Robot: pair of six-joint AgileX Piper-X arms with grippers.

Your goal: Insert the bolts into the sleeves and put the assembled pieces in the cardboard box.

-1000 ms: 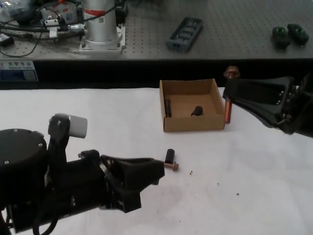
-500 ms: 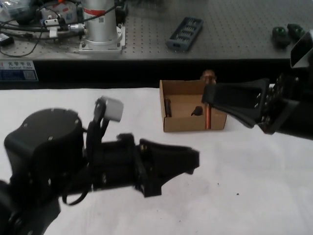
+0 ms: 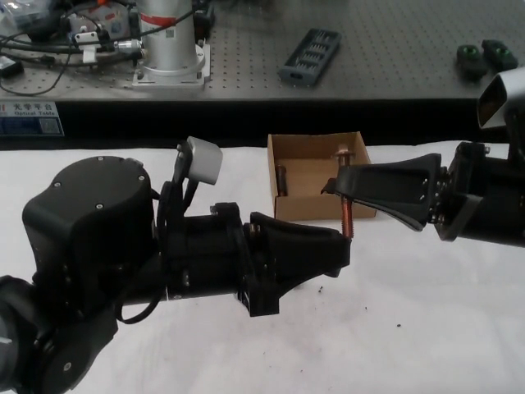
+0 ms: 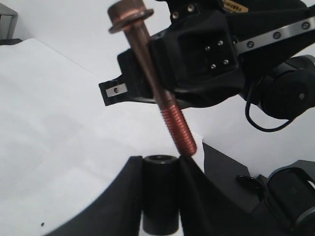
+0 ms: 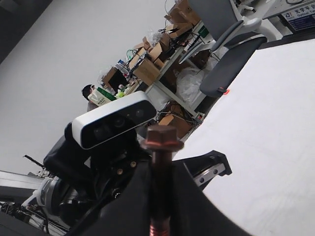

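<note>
We see the left tool (image 4: 160, 164) clamping a black cylindrical sleeve (image 4: 159, 196), the right tool (image 5: 158, 172) clamping a copper flanged bolt (image 4: 153, 88), tip beside the sleeve rim, above white counter (image 3: 426, 312) before the brown cardboard box (image 3: 303, 211)'s front edge.

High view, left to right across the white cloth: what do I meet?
From the left: left arm → white camera → bolt → right arm. The box overlaps the bolt, so I leave it out.
</note>
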